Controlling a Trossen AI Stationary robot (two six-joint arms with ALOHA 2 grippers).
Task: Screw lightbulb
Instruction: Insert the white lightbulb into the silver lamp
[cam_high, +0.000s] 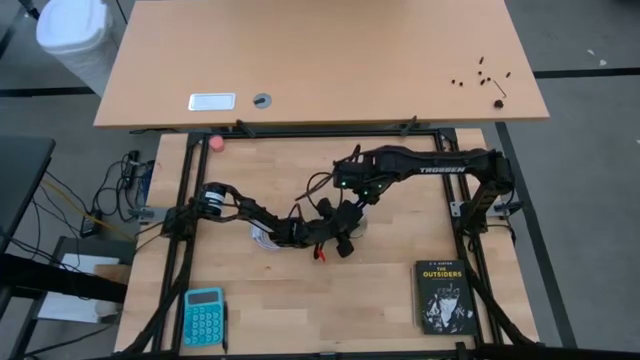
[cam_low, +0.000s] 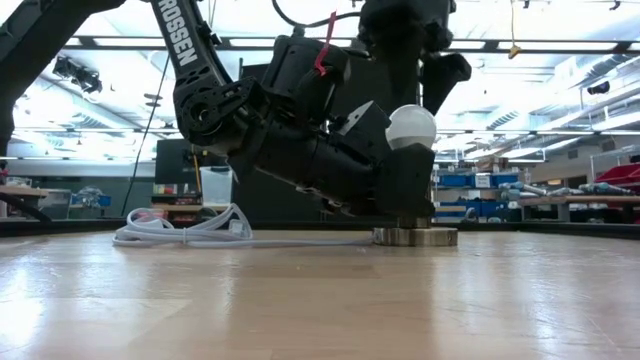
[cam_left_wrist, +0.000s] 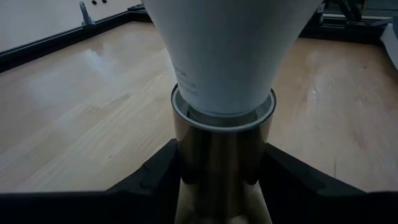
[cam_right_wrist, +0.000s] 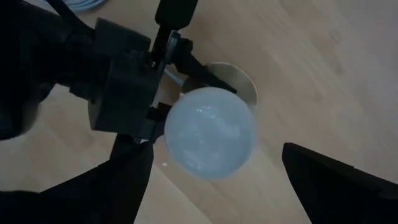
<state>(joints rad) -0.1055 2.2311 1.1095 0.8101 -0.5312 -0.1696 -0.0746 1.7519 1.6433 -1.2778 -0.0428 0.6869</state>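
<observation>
The small white pear-shaped lightbulb stood upright in the round metallic socket on the wooden bench. The left hand was clamped on the socket; the right hand hovered above the bulb, fingers apart.

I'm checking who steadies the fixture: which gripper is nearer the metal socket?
Left. The left gripper clamps the socket just under the lightbulb; the right gripper hovers open above the bulb.

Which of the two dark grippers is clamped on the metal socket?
The left gripper: its fingers pinch the round metallic socket under the white lightbulb. The right gripper hangs open above.
</observation>
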